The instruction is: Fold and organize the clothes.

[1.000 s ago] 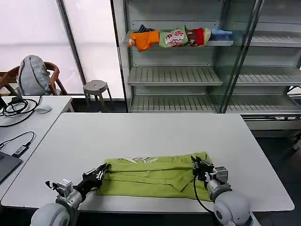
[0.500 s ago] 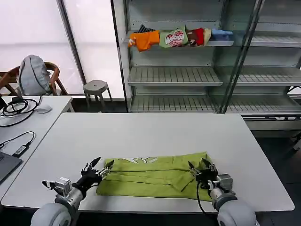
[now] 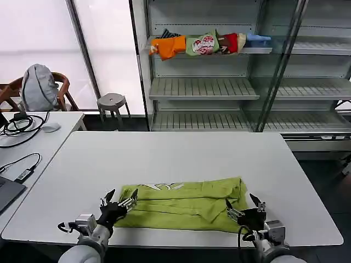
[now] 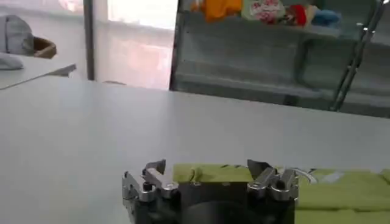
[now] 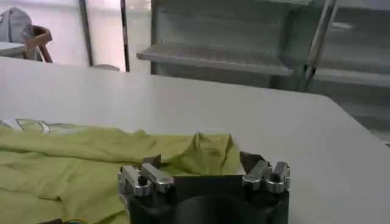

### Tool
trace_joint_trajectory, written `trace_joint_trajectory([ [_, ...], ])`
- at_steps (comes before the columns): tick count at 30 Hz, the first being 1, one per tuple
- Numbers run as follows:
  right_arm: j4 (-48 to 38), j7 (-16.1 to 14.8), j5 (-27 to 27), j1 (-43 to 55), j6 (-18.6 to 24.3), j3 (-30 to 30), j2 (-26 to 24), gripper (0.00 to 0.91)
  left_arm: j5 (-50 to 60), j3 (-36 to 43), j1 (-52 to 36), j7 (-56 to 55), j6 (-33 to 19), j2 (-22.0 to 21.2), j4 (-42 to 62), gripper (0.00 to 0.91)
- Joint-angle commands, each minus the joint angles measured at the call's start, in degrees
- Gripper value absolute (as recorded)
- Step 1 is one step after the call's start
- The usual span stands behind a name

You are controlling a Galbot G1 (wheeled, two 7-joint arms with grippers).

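Two claws spread apart, empty: left gripper and right gripper flank folded T-shirt lying between them.

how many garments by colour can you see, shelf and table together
lime-green T-shirt on the table: 1
orange bundle on the shelf: 1
pale green printed bundle: 1
red bundle: 1
blue bundle: 1
total: 5 (a dark item behind the orange bundle is too hidden to count)
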Motion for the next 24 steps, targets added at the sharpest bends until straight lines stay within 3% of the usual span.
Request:
trace_joint_trajectory([
  [1,3.08,-0.21,-3.22,-4.47,0.37,2.02,0.65,0.907,-1.16,4.08,0.12,-10.75,-0.27,-1.41,-0.37,0.907],
  [24,2.95,-0.27,-5.28,-6.01,1.33,0.53,1.70,0.907,8.49,7.40,-1.39,-13.06,1.18,-1.35,3.28,0.907],
])
